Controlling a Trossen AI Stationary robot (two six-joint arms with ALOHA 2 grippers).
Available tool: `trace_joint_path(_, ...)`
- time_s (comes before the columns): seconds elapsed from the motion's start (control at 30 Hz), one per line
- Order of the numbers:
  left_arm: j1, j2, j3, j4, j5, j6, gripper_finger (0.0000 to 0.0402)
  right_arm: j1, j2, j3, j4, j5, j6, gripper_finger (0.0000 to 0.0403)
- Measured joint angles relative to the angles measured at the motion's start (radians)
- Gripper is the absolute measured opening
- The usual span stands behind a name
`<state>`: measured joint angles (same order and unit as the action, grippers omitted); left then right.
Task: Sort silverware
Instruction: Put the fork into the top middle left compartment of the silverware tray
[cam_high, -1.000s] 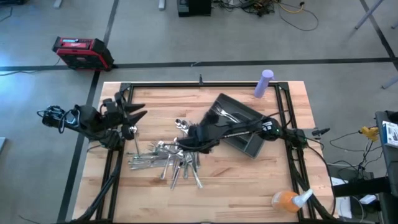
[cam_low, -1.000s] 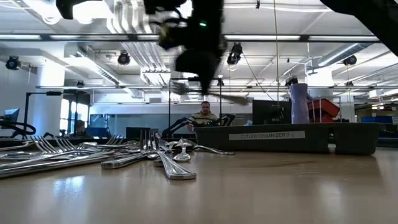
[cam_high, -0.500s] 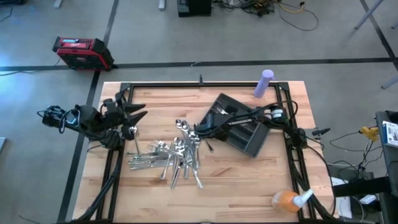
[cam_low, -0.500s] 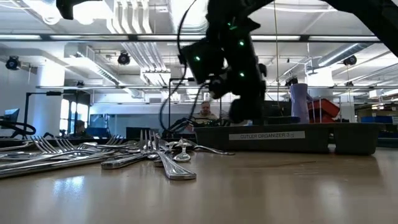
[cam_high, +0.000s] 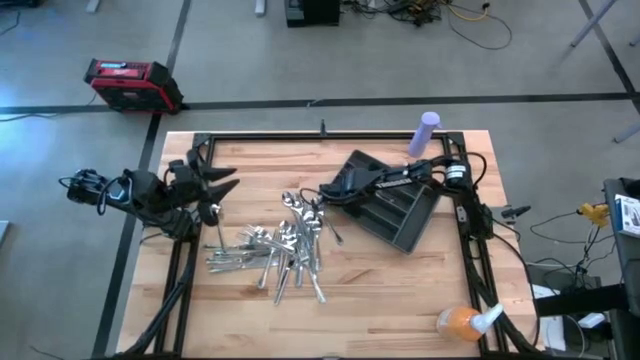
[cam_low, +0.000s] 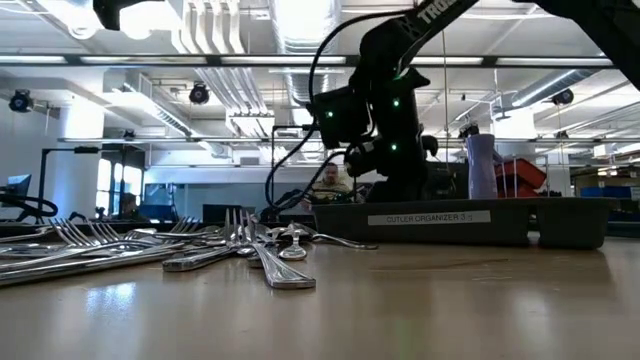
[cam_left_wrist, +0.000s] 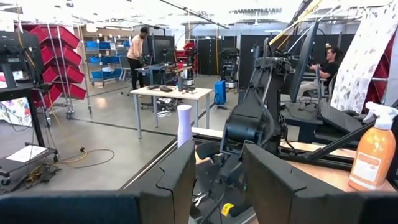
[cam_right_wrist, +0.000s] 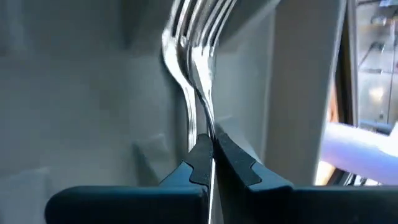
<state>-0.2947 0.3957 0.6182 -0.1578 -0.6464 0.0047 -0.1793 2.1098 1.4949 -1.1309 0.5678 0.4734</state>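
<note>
Silverware (cam_high: 280, 250) — a loose heap near the table's middle, left of the tray (cam_high: 405, 222); one fork (cam_right_wrist: 198, 74) is pinched between the right gripper (cam_right_wrist: 210, 158) fingers, tines ahead, inside a tray compartment; released tilted, it may snag the divider; left gripper (cam_left_wrist: 217, 180) spread, idle at the left edge.

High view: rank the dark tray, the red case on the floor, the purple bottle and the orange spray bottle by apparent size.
1. Dark tray
2. Red case
3. Orange spray bottle
4. Purple bottle
</note>
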Motion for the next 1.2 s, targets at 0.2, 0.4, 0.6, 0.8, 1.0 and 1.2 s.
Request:
trace_joint_path(0.2,0.0,0.013,0.0,0.0,0.0,-0.003,0.0119,-0.022,0.002,-0.006,0.015,0.015,0.007,0.0)
trace_joint_path(0.4,0.0,0.021,0.0,0.002,0.0,0.007,0.0119,-0.026,0.002,-0.007,0.029,0.019,-0.024,0.0)
trace_joint_path(0.6,0.0,0.023,0.0,0.002,0.0,0.008,0.0119,-0.041,0.002,-0.008,0.067,0.011,-0.014,0.0041)
trace_joint_path(0.8,0.0,0.021,0.0,0.001,0.0,0.005,0.0119,-0.04,-0.008,-0.005,0.081,0.01,-0.021,0.012)
trace_joint_path(1.0,0.0,0.021,0.0,0.001,-0.001,0.005,0.0119,0.005,-0.112,0.0,0.09,0.011,-0.077,0.0154)
trace_joint_path(1.2,0.0,0.021,0.0,0.001,-0.023,0.011,0.0119,0.091,-0.234,-0.006,0.236,0.015,-0.186,0.0148)
